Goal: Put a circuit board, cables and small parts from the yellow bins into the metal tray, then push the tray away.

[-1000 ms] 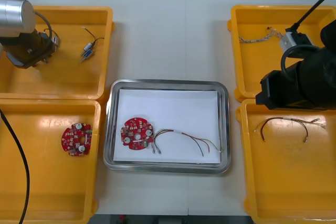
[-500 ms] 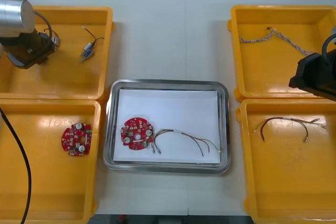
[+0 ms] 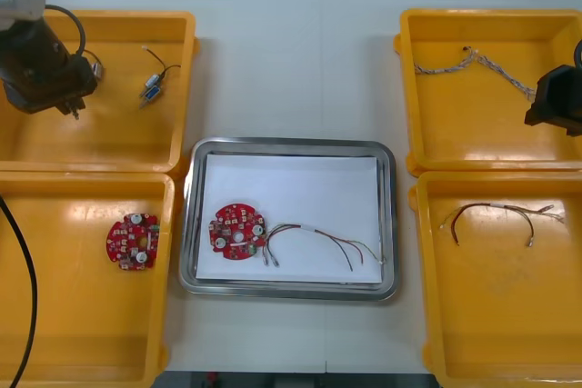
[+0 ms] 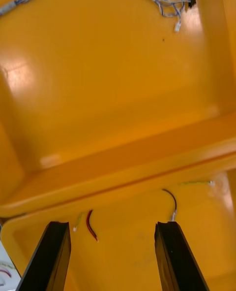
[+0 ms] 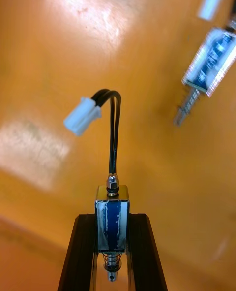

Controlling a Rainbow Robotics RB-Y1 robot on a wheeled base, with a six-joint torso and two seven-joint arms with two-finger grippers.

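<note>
Up over the far left yellow bin (image 3: 109, 17), your left gripper (image 5: 112, 227) is clamped on a small metal part (image 5: 112, 205) with a blue band, its black leads and white plug curling beyond the fingertips. A second small metal part (image 3: 152, 88) lies on that bin's floor, near the held one. Your right gripper (image 4: 113, 229) hangs with its fingers wide apart and nothing between them, over the wall shared by the far right yellow bin (image 3: 491, 14), where the twisted blue and white cable (image 3: 473, 63) lies, and the near right yellow bin (image 3: 423, 270), which holds a red and yellow cable (image 3: 496, 215). Between the bins, the metal tray (image 3: 291, 144), white inside, holds a round red circuit board (image 3: 238, 229) with a thin multicoloured cable (image 3: 327, 241) just beside it. Another circuit board (image 3: 133, 242) sits in the near left yellow bin (image 3: 82, 177).
</note>
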